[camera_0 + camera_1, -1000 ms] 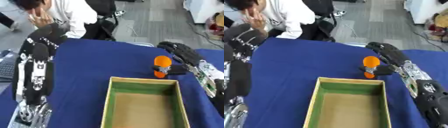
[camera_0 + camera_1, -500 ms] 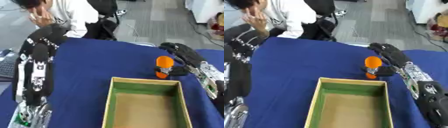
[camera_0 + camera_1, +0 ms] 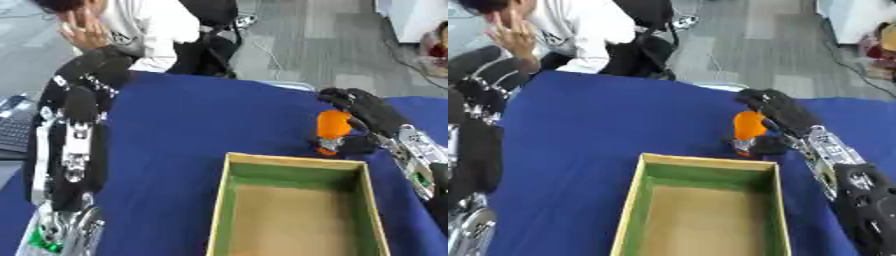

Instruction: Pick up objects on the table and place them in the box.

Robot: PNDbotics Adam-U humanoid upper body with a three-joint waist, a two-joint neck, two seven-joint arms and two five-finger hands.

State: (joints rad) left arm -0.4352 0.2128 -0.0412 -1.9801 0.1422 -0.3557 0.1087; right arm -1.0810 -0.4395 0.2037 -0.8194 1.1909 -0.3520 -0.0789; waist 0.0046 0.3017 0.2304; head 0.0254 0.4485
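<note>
Overhead, blue table [image 3: 201,130], grey floor [image 3: 315,45].

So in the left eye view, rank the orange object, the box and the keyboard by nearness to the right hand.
From the right hand:
1. Orange object, between its open fingers, just behind the box.
2. Box, open, just in front of the hand.
3. Keyboard, far left edge, off the table.

The blue desk [image 3: 201,130] lies bare across its middle and far side, so a robot hand could pass freely there — the only bulk low on the left is the left robot hand [image 3: 74,130], upright with fingers straight. The open box [image 3: 293,210] stands hollow, its top unblocked. Just beyond its far right corner, the right robot hand [image 3: 363,117] open round an orange object [image 3: 332,127] crowds the way.
</note>
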